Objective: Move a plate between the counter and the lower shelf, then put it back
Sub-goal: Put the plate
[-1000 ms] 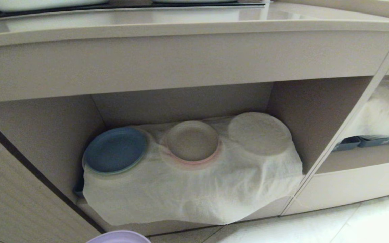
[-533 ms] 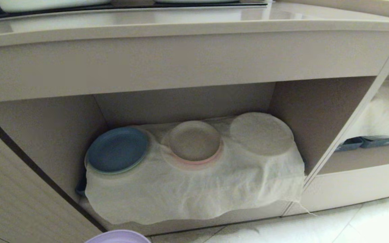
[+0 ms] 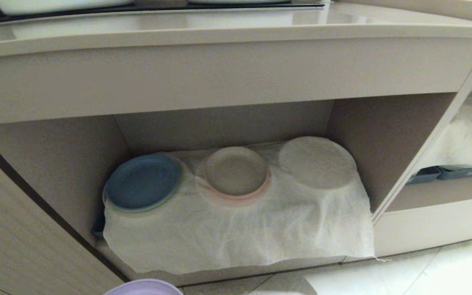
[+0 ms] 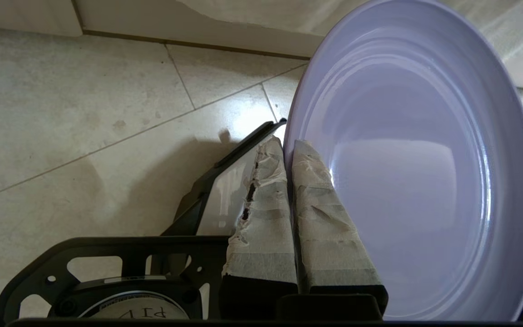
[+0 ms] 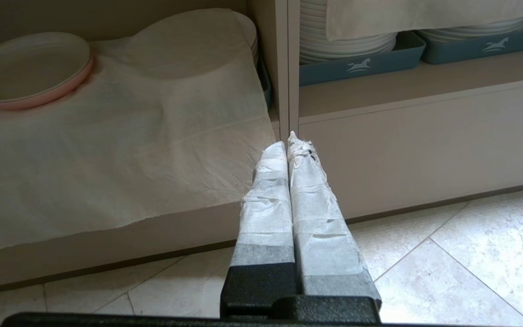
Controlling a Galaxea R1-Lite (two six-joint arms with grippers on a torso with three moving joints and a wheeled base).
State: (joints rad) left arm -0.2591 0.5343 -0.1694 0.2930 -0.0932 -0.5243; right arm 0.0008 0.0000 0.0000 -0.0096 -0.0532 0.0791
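The left fingers [image 4: 284, 150] are clenched on the rim of the purple plate [image 4: 416, 172], one pad on its upper face and one beneath, holding it low over the floor tiles [image 4: 84, 113] in front of the lower shelf [image 3: 236, 272]. The right fingers [image 5: 288, 145] are pressed together on nothing, parked near the shelf's divider. The plate looks stiff, light and smooth, likely slippery at that thin edge grip, and it would chip if dropped; a rim hold is the sensible place. From the head, only a sliver of the plate [image 3: 144, 287] shows at the bottom edge, and neither arm. The cream cloth [image 3: 236, 233] hides what lies under it; the counter [image 3: 219, 32] is partly cut off.
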